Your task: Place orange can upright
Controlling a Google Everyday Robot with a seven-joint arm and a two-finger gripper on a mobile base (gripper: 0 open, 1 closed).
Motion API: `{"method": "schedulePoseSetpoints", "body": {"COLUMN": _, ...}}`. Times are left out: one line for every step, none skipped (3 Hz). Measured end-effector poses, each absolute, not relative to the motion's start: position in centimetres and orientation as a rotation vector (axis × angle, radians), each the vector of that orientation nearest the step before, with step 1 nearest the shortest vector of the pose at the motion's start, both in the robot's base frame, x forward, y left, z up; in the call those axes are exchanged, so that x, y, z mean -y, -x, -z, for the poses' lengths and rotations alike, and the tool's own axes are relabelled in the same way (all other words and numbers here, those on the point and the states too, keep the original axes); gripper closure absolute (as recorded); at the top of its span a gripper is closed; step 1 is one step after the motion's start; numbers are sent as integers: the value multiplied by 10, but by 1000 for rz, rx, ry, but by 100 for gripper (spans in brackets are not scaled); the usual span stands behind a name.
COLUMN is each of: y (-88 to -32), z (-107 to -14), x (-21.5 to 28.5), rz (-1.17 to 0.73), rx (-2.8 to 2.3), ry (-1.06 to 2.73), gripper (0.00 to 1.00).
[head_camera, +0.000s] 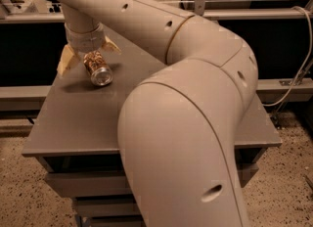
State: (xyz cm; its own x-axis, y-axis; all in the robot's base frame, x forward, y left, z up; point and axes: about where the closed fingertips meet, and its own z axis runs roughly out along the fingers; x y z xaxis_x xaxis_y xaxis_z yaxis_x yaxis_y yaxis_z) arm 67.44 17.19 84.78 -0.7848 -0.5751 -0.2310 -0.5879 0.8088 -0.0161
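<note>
The orange can, copper-orange with a mottled pattern, lies on its side at the far left of the grey table, its silver end facing the camera. My gripper hangs right over the can's far end. Its cream fingers are spread wide on either side of the can, one to the left and one to the right behind it. The can rests on the table, not lifted.
My large cream arm fills the middle and right of the view and hides much of the table. A metal rail and dark shelving run behind the table. Speckled floor lies below.
</note>
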Motion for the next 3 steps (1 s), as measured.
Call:
{"method": "schedulePoseSetpoints", "body": {"y": -677, "z": -842, "x": -169, "rz": -37, "rx": -2808, "ry": 836, "gripper": 12}}
{"method": "schedulePoseSetpoints", "body": {"y": -680, "z": -840, "x": -167, "rz": 5, "rx": -2826, "ry": 784, "gripper": 35}}
{"method": "schedulePoseSetpoints", "body": {"y": -684, "z": -842, "x": -165, "rz": 31, "rx": -2825, "ry": 743, "gripper": 59}}
